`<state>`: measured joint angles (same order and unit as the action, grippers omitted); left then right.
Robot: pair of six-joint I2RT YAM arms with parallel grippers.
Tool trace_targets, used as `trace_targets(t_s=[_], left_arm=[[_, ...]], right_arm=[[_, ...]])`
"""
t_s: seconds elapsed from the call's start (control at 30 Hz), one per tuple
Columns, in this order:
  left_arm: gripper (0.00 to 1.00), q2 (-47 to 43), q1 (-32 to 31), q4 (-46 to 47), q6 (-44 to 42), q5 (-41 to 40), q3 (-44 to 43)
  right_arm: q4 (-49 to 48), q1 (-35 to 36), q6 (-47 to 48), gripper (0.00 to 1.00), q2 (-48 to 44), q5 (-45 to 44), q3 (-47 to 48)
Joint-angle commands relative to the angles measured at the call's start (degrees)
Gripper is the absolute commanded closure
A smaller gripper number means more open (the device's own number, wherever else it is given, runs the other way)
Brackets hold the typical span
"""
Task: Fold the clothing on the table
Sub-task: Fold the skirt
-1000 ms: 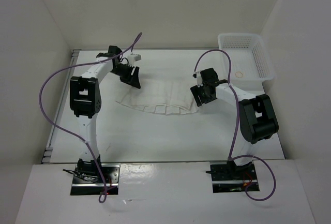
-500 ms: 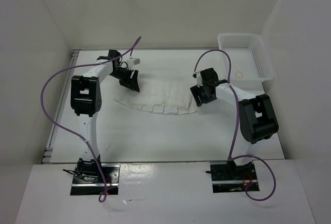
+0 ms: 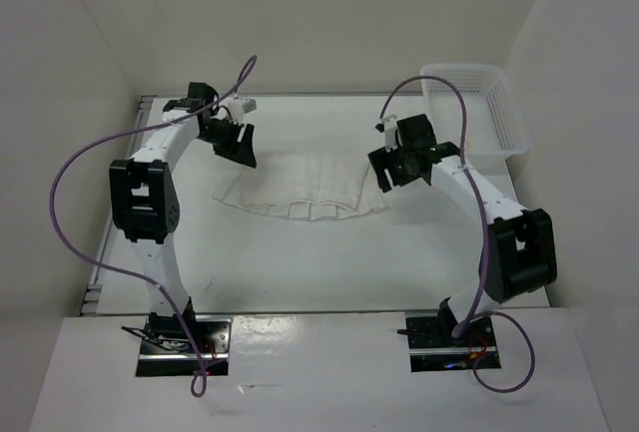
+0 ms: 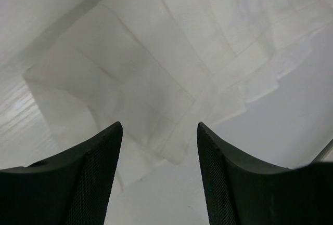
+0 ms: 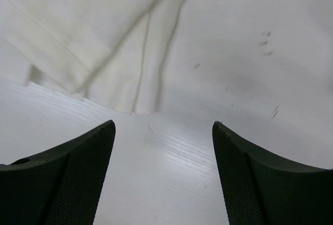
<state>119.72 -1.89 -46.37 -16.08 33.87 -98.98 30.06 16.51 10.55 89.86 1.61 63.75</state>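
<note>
The clothing (image 3: 300, 189), a thin white creased garment with a scalloped near hem, lies spread flat on the white table (image 3: 300, 262). My left gripper (image 3: 243, 148) hovers over its far-left corner, open and holding nothing. In the left wrist view, folded layers of the clothing (image 4: 156, 64) lie below the open left gripper (image 4: 158, 126). My right gripper (image 3: 389, 173) is at the garment's right edge, also open and empty. In the right wrist view, the clothing (image 5: 78, 32) ends just beyond the right gripper (image 5: 164, 123), which has bare table (image 5: 171, 173) under it.
A white plastic mesh basket (image 3: 479, 103) stands at the far right corner, behind the right arm. A grey rail (image 3: 95, 272) runs along the table's left side. White walls close in the back and both sides. Purple cables loop off both arms.
Both arms have swung outward, the left elbow to the left and the right elbow to the right. Both grippers have risen and opened a little wider. The clothing stays flat.
</note>
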Motion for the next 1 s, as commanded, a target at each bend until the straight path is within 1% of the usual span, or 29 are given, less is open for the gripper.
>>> trace_targets(t_s=[0.0,0.07,0.1,0.13,0.17,0.2,0.23,0.27,0.3,0.33,0.37,0.43,0.47,0.53,0.63,0.73,0.8,0.97], left_arm=[[0.33,-10.55,0.4,-1.62,1.48,-0.29,-0.25],[0.32,-14.94,0.92,-1.62,3.06,-1.08,1.76],[0.32,-16.61,1.53,-0.66,3.59,-1.61,4.73],[0.32,-20.54,1.54,0.39,5.77,-3.44,6.94],[0.27,-22.93,2.32,3.19,6.92,-4.68,9.22],[0.23,-25.56,3.2,4.69,7.98,-5.99,11.68],[0.18,-31.42,3.82,6.36,10.34,-9.83,16.75],[0.13,-34.52,5.22,9.42,10.88,-11.79,19.24],[0.03,-40.65,5.84,10.59,10.89,-13.81,21.52],[0.0,-43.58,6.63,12.25,12.46,-18.79,25.29],[0.0,-48.22,8.03,12.27,12.47,-20.84,26.98],[0.0,-50.72,9.79,11.05,13.09,-23.48,28.92],[0.0,-51.6,11.37,10.25,13.09,-24.28,30.58],[0.0,-56.5,13.65,9.72,14.31,-24.99,34.35],[0.0,-62.13,16.03,10.95,14.32,-26.48,38.24],[0.0,-64.6,18.85,12.0,14.84,-27.45,41.75],[0.0,-65.66,20.52,13.05,14.85,-26.05,43.6],[0.0,-66.81,22.11,13.06,14.23,-24.82,44.22]], right_arm=[[4.29,0.27,1.14,0.2,-6.1,6.38,8.14],[4.83,0.8,0.35,0.14,-5.15,9.19,10.69],[4.83,1.32,-0.26,0.1,-4.36,10.94,10.7],[4.83,2.11,-1.05,0.1,-3.39,10.96,11.48],[4.22,4.73,-1.66,0.08,-1.03,10.44,12.18],[4.21,6.32,-2.45,0.06,0.38,7.65,12.71],[3.43,8.08,-3.94,0.04,1.7,6.4,14.2],[3.42,9.66,-4.74,0.03,3.11,5.43,15.34],[2.73,12.46,-5.88,0.02,5.82,2.9,16.57],[2.72,13.8,-8.06,0.02,7.15,1.75,18.94],[1.85,15.81,-8.95,0.02,9.95,0.08,21.74],[1.22,17.41,-11.67,0.02,12.78,-1.95,24.4],[0.7,18.02,-14.04,0.02,15.92,-2.74,25.89],[0.7,19.52,-17.29,0.02,20.41,-4.59,30.98],[0.7,20.05,-21.07,0.02,24.29,-7.66,34.33],[1.22,22.15,-25.03,0.02,28.43,-13.28,39.51],[2.36,23.99,-26.45,0.02,31.58,-17.14,41.54],[5.44,27.16,-29.61,0.02,37.92,-19.62,47.78]])
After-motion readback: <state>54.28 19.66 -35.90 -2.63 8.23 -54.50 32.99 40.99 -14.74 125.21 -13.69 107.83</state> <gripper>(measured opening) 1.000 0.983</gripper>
